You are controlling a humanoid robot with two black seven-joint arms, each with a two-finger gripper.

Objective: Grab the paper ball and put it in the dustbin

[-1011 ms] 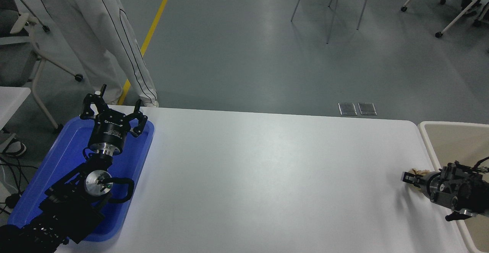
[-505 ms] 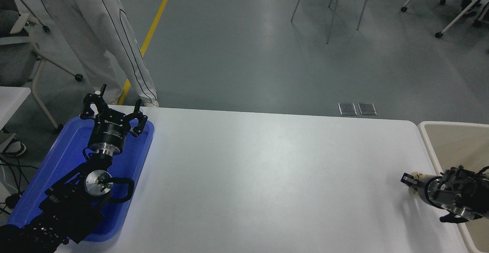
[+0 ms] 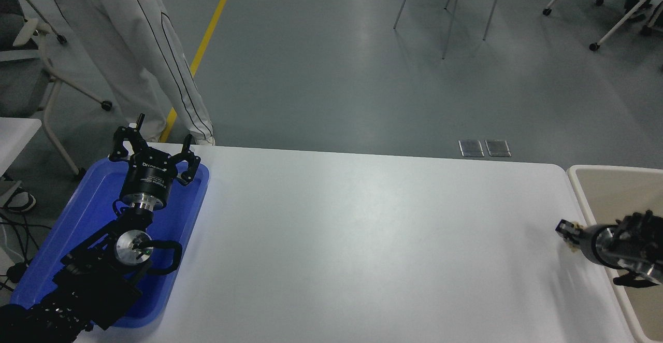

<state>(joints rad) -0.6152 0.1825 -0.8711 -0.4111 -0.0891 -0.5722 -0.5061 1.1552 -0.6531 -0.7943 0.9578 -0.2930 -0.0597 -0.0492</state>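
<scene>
The right tool [image 3: 567, 229] hangs above the right end of the bench [image 3: 362, 229], its tips pointing left and its body blurred by motion. It is clamped on the paper ball [image 3: 573, 244], of which only a small tan scrap shows under and just behind the tips; most of the wad is hidden by the black fingers. The ball appears lifted clear of the bench surface, with a faint shadow below and to the right of it.

Just right of the tool lies the dustbin [image 3: 577, 187], its pale thick rim running alongside the bench's right edge, and the arm's wrist already overlaps that rim in the picture. So the pick-up looks done, and the carry seems only just begun. What is left, as I judge it, is to bring the ball fully over the bin's opening and let it drop. No paper can be seen inside the visible part of the bin.

At the far left, the left tool [image 3: 154, 148] is parked over a blue tray [image 3: 62, 239], its fingers spread apart and holding nothing.

A person in white trousers [image 3: 134, 47] stands beyond the bench's far left corner.

As for writing, there is small white print on the collar of the left tool, too small to read. No other label or brand is legible.
</scene>
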